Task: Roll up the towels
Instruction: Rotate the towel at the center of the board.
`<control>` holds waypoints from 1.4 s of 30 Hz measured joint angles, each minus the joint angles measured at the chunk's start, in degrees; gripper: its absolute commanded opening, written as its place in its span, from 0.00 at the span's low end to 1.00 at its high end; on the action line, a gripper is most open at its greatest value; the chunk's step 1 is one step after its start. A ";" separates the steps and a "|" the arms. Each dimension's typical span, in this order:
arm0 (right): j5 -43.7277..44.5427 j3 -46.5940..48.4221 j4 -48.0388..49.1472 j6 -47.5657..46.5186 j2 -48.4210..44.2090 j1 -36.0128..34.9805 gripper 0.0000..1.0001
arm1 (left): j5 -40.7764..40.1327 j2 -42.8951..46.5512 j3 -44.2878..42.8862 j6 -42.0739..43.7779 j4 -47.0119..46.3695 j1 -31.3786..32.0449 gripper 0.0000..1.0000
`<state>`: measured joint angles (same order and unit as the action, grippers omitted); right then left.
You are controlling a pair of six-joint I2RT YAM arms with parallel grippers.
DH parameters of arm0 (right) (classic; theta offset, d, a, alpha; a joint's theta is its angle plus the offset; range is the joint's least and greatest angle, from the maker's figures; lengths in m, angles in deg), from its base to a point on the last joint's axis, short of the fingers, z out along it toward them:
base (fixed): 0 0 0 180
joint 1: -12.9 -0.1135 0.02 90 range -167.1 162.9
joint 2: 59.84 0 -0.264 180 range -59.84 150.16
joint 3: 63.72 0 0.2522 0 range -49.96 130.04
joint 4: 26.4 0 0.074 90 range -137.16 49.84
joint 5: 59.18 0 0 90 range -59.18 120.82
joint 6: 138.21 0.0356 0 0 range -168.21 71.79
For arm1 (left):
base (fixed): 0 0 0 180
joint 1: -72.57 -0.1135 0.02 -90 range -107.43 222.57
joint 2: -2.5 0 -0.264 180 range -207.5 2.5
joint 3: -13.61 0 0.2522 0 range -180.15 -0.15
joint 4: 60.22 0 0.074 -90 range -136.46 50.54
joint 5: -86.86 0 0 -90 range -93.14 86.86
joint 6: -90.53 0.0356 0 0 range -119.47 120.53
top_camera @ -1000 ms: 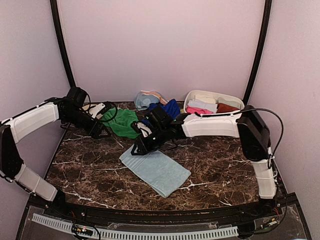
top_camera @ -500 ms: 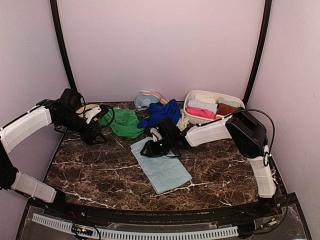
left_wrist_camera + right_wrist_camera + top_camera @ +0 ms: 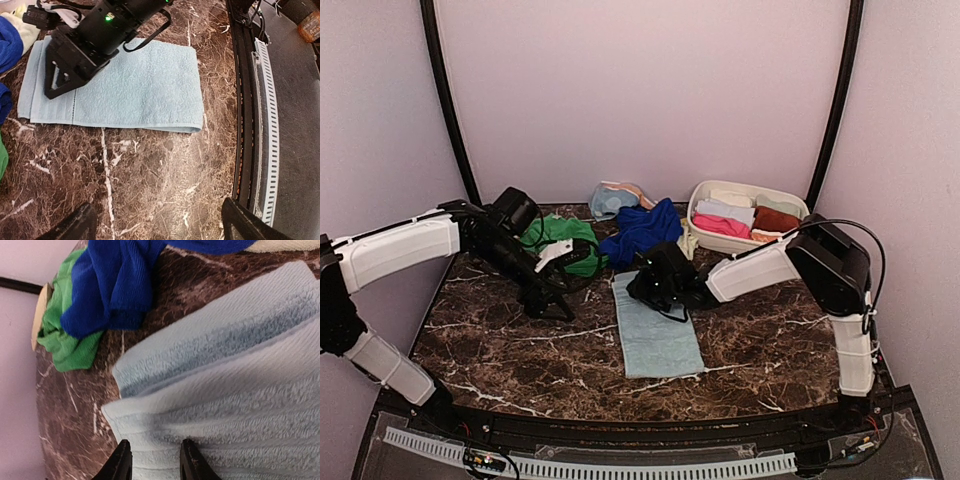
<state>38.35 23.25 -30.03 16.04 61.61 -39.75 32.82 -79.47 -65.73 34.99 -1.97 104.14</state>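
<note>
A light blue towel point(image 3: 658, 335) lies flat and folded at the table's middle, its long side running near to far. My right gripper point(image 3: 642, 290) is at its far end; in the right wrist view its fingertips point(image 3: 120, 462) are narrowly apart with a fold of the light blue towel point(image 3: 225, 390) between them. My left gripper point(image 3: 552, 305) hangs wide open and empty over bare table just left of the towel; the left wrist view shows the towel point(image 3: 135, 85) and the right gripper point(image 3: 75, 65) on it. A green towel point(image 3: 565, 250) and a royal blue towel point(image 3: 640, 228) lie crumpled behind.
A white basin point(image 3: 795, 205) at the back right holds rolled pink point(image 3: 720, 225), white point(image 3: 725, 210) and rust point(image 3: 775, 217) towels. Another bluish cloth point(image 3: 612, 198) lies by the back wall. A pale yellowish cloth point(image 3: 20, 25) lies beside the royal blue towel.
My right gripper drew the towel's far end to the right, swinging it from diagonal to straight. My left arm moved right and nearer, close to the towel's left side.
</note>
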 measured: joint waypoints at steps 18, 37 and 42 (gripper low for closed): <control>-18.69 -2.78 11.89 0.76 -5.86 11.43 0.38 | -4.87 -15.41 -7.15 -0.59 -8.85 19.52 0.75; -22.34 2.23 -1.16 -14.64 1.95 12.70 0.37 | -22.01 -30.58 -10.21 -1.86 -15.61 23.65 0.72; -20.35 -1.88 -0.33 -15.93 -1.18 13.00 0.41 | -25.00 -26.86 -4.98 -0.04 -16.39 23.71 0.86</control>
<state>18.00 21.37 -30.36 0.10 60.43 -26.74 7.82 -106.34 -70.72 34.95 -18.36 127.85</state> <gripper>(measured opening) 0.393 0.786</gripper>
